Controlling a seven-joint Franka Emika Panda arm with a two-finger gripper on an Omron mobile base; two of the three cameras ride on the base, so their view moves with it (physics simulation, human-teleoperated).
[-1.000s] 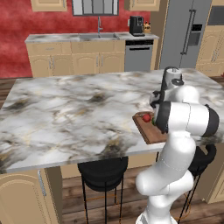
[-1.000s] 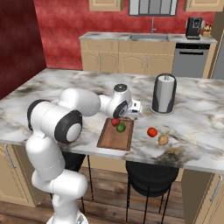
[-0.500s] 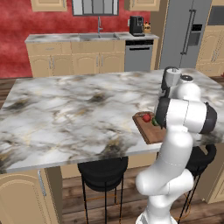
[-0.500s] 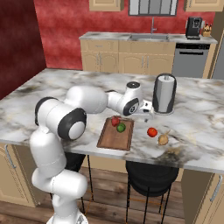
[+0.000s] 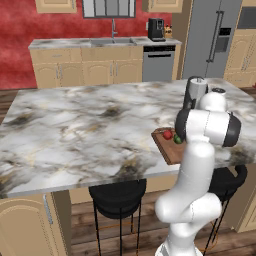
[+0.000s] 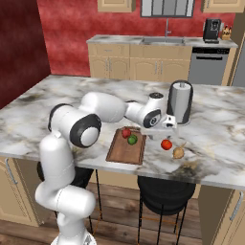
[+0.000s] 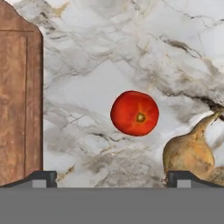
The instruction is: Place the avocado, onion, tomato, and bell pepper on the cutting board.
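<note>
The gripper (image 7: 112,177) hangs over the marble island counter (image 6: 225,143) with its jaws spread wide and nothing between them; in the hand view one dark fingertip (image 7: 41,177) sits at seven o'clock and the other at five o'clock, both clear of the produce. At the centre of that view lies a red round piece (image 7: 134,113), a small brownish dimple facing the camera, most likely the tomato, though at this size it could be the pepper. At four o'clock from it, near but apart, rests the onion (image 7: 189,152), tan with a tapering neck that points up toward two o'clock; its lower side runs behind the right fingertip. The cutting board (image 7: 17,105) fills the nine o'clock edge of the hand view, its darker rim toward the red piece and well apart from it. In the right base view the board (image 6: 125,150) lies near the counter's front edge, carrying a second red piece (image 6: 126,133) and the avocado (image 6: 132,139), the two touching or nearly so at the board's far end. At three o'clock from the board, on bare marble, sit the red piece (image 6: 166,144) and the onion (image 6: 178,152). A dark cylindrical canister (image 6: 180,101) stands upright behind them, at twelve o'clock, with the gripper (image 6: 170,125) just in front of its base.
</note>
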